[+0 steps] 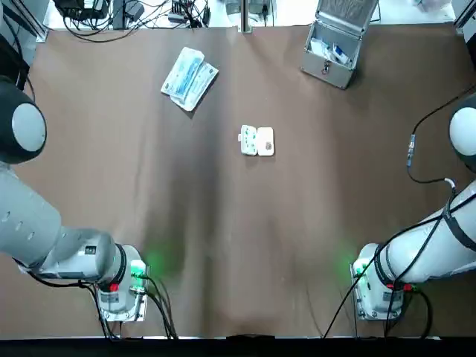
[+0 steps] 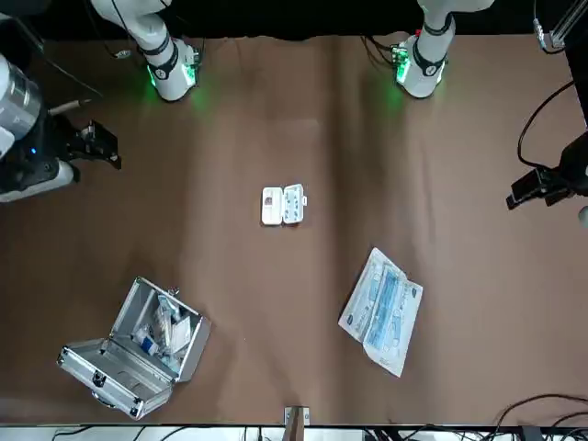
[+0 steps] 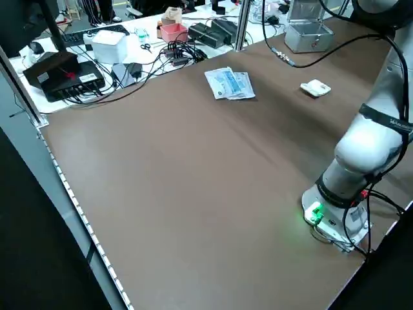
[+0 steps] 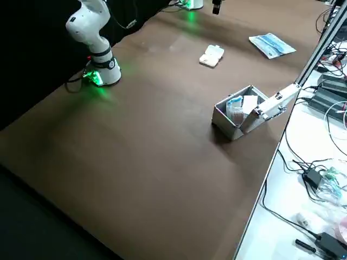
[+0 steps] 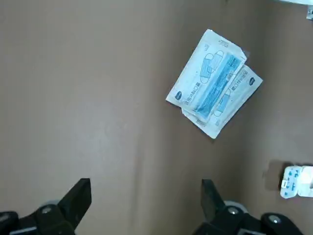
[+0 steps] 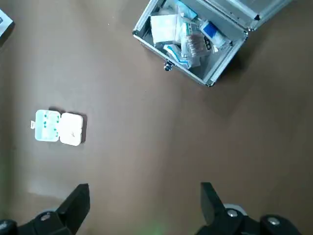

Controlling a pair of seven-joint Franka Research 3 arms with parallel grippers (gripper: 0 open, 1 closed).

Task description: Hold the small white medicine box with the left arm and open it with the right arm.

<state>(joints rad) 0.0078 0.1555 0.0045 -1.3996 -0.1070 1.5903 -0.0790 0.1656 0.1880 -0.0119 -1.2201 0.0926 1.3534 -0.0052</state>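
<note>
The small white medicine box [image 1: 257, 140] lies on the brown table near the middle, its two halves spread flat side by side, one showing teal spots inside [image 2: 282, 204] [image 6: 59, 128] [image 5: 297, 180]. Nothing touches it. My left gripper [image 5: 145, 185] hangs open high over the table's left side, near the mask packets, with nothing between its fingers. My right gripper [image 6: 144, 187] is also open and empty, raised over the right side between the box and the metal case. In the front view both grippers sit at the table's outer edges, the left gripper [image 2: 537, 188] and the right gripper [image 2: 92, 142].
Two blue-and-white mask packets [image 1: 189, 78] lie at the back left. An open metal first-aid case [image 1: 335, 46] with supplies stands at the back right. The arm bases [image 1: 119, 286] [image 1: 379, 286] sit at the near edge. Cables run along the back.
</note>
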